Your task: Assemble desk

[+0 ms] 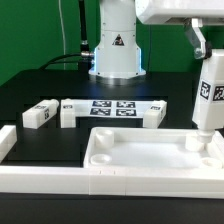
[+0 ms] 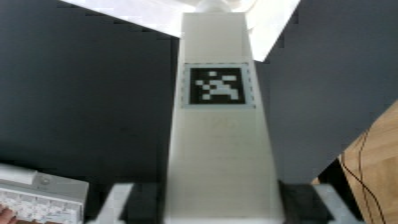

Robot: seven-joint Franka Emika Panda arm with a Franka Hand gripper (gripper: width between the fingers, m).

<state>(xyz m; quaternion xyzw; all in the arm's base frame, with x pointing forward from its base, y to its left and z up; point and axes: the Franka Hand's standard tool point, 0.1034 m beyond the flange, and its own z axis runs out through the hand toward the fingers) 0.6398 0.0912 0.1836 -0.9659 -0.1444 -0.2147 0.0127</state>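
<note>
My gripper (image 1: 199,44) is shut on a white square leg (image 1: 208,100) with a black-and-white tag and holds it upright at the exterior view's right. The leg's lower end is at the far right corner of the white tray-like tabletop (image 1: 140,180); I cannot tell whether it touches. In the wrist view the leg (image 2: 219,120) fills the middle, and my gripper (image 2: 217,206) clamps it between dark fingers (image 2: 135,203). Two more tagged legs (image 1: 37,116) (image 1: 68,113) lie on the black table at the left.
The marker board (image 1: 113,108) lies behind the tabletop, in front of the robot base (image 1: 113,50). White border rails (image 1: 40,178) run along the front left and left edge. A keyboard (image 2: 36,198) shows at the edge of the wrist view.
</note>
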